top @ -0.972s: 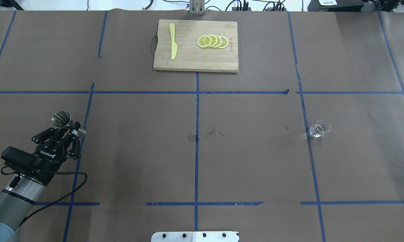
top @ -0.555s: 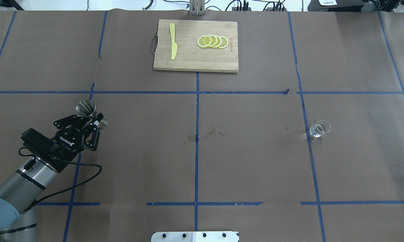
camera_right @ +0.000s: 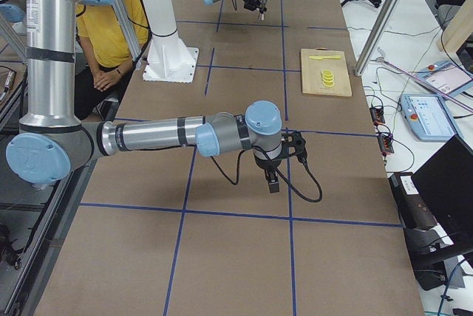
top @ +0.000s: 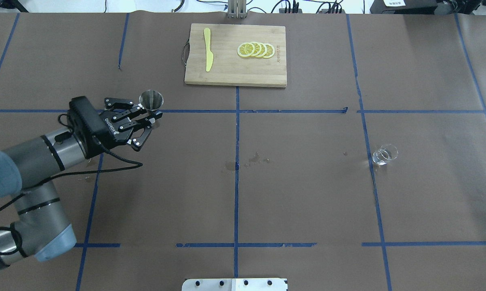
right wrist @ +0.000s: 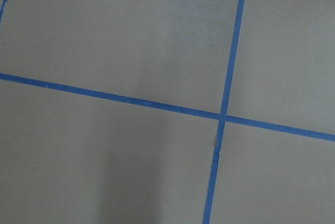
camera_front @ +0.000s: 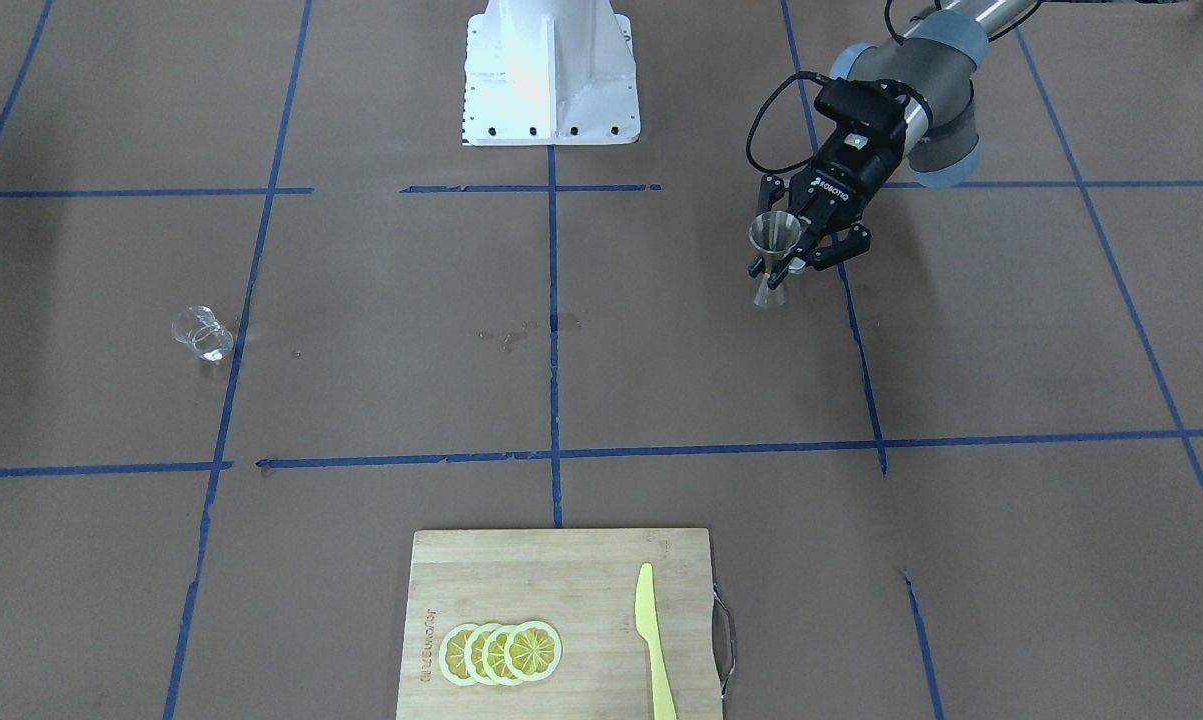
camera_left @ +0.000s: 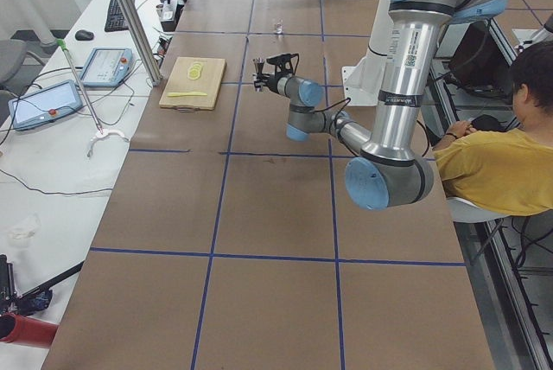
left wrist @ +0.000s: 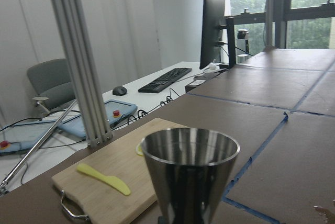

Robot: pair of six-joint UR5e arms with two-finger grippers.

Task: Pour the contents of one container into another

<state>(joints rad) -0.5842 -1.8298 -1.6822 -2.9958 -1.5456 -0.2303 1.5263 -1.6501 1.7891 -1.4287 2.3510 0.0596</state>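
Note:
My left gripper (top: 152,113) is shut on the waist of the steel hourglass jigger (top: 151,100) and holds it upright above the table, left of centre. The front-facing view shows the jigger (camera_front: 774,255) in that gripper (camera_front: 781,262), lifted off the paper. Its open top cone stands at the lower middle of the left wrist view (left wrist: 188,169). The small clear glass cup (top: 385,154) stands alone far to the right, also seen as the cup (camera_front: 202,334). My right gripper (camera_right: 272,181) shows only in the exterior right view, low over the table; I cannot tell its state.
A wooden cutting board (top: 234,76) lies at the far middle, with a yellow knife (top: 207,48) and lemon slices (top: 255,49) on it. Small wet spots (top: 251,159) mark the brown paper near the centre. Blue tape lines grid the table.
My left arm has swung forward and to the right, carrying the jigger from the near-left area up to the cross tape line. The glass cup has not moved.

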